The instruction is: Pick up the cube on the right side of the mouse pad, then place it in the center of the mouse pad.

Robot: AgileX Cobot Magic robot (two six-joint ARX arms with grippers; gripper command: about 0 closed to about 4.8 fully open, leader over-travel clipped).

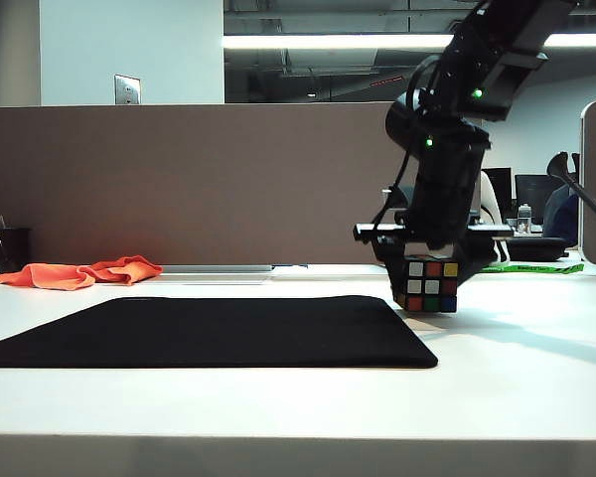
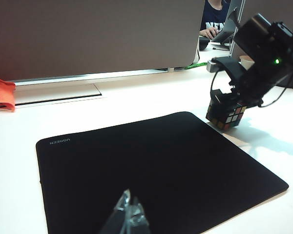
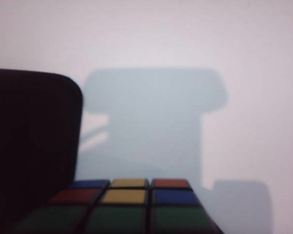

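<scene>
Gripping the cube [image 1: 429, 284] between closed jaws, our right gripper [image 1: 429, 266] holds it just off the table [image 1: 517, 368], beside the right edge of the mouse pad [image 1: 219, 333]. We judge the pad's center lies leftward of the cube. Our left gripper [image 2: 129, 217] hangs near the pad's front; its jaws are shut and empty.

The right claw [image 1: 426, 260] hides the cube's [image 1: 427, 284] top; left claw [image 2: 129, 219] cropped.
</scene>
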